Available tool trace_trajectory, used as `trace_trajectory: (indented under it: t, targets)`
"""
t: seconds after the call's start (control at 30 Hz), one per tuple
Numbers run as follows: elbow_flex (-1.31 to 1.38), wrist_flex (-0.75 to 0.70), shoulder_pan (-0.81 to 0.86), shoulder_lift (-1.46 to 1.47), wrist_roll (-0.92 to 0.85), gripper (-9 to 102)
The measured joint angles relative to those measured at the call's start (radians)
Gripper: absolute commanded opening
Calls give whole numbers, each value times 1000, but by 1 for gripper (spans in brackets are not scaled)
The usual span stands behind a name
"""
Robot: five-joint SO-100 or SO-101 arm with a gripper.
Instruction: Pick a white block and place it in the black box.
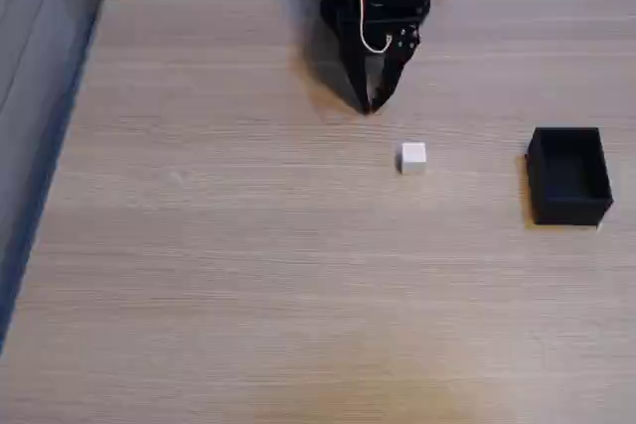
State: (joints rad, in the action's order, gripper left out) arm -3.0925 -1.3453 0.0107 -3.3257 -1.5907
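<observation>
On the wooden table (199,275), in the fixed view: white block (413,157) lying free near the middle, black box (568,175) well apart to its right, open top empty. Gripper (371,104) at the far edge, tips pinched together, holding nothing, short of the block and slightly left of it. Likely trouble: descending with jaws closed and knocking the tiny cube aside; opening too little and clipping 1 corner, spinning it off; weak grip dropping it mid-carry; releasing over the thin near wall, bouncing it outside.
</observation>
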Motion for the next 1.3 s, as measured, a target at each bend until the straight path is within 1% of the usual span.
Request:
trace_trajectory:
  t: [0.8,1.3]
  targets:
    - [0,5,15,0,-35,0]
    - [0,5,18,0,-28,0]
